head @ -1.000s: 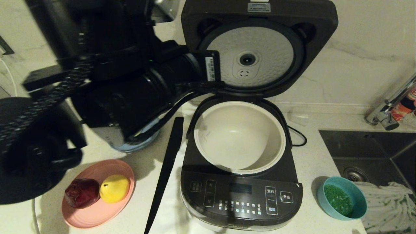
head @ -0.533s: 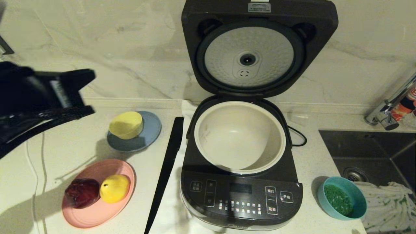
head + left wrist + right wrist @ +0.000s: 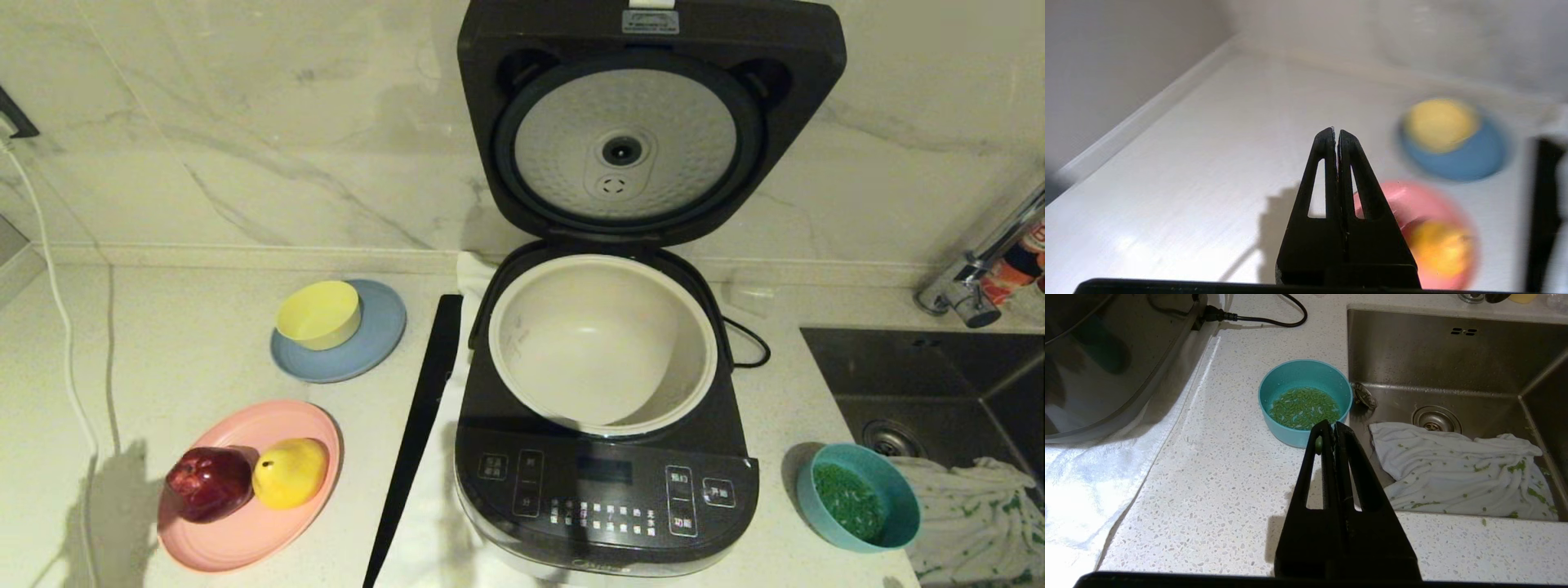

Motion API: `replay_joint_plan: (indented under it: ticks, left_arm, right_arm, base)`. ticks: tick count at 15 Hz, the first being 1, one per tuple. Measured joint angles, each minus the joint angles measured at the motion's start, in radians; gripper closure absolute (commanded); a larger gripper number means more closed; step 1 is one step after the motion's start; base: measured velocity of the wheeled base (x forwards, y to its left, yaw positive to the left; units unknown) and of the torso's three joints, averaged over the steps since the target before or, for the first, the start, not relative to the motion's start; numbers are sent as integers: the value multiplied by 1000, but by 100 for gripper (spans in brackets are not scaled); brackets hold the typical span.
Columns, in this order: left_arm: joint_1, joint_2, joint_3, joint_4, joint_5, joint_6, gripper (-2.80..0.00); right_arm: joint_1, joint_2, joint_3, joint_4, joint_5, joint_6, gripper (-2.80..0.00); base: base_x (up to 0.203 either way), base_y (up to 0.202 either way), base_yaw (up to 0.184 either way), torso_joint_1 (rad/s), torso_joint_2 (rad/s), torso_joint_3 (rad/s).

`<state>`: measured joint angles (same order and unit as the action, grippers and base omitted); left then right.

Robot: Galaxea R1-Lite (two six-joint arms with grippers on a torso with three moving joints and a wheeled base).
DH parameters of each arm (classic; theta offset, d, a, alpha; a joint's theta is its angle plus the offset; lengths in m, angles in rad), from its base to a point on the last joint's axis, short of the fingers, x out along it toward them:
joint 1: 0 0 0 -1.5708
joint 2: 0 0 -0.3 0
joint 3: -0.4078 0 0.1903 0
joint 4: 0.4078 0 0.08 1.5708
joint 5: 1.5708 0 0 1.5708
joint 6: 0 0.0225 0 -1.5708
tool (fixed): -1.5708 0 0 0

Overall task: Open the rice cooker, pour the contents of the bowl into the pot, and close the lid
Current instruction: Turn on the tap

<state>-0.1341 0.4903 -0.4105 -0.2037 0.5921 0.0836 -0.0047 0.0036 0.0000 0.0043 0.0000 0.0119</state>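
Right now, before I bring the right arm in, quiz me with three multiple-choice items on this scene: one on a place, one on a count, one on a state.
1. Where is the teal bowl?
A. on the counter between the rice cooker and the sink
B. on the pink plate
C. inside the pot

2. How many fruits lie on the pink plate?
A. one
B. two
C. three

3. What state is the lid in?
A. shut
B. taken off and lying flat
C. standing open

Answers:
1 A, it stands at the cooker's right, beside the sink.
2 B, a red one and a yellow one.
3 C, its silver inner plate faces out over the empty pot.
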Motion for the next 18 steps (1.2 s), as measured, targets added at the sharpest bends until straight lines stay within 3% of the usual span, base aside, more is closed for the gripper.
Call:
replay_joint_plan:
  ticks: [2,4,6,9,10,11,18]
  left_arm:
    - [60,-164,123,44,-7,3,0]
    - [89,-319,242,93,-73,0,0]
    - [103,-416,335,126,-216,-12,0]
    - [111,-472,394,171,-515,3,0]
    - [112,-480,401,204,-587,5,0]
    - [113,-486,405,219,-614,-9,0]
    - [113,-491,409,216,-610,-35,0]
  right_arm:
    - [0,0,0,0,0,0,0]
    - [0,0,0,0,0,0,0]
    - [0,0,0,0,0,0,0]
    - [0,0,0,0,0,0,0]
    - [0,0,0,0,0,0,0]
    - [0,0,0,0,0,0,0]
    - [0,0,0,0,0,-1,0]
  base:
    - [0,0,0,0,0,0]
    - [0,0,0,0,0,0]
    - [0,0,0,0,0,0]
    - [0,0,0,0,0,0]
    - [0,0,0,0,0,0]
    - [0,0,0,0,0,0]
    - [0,0,0,0,0,0]
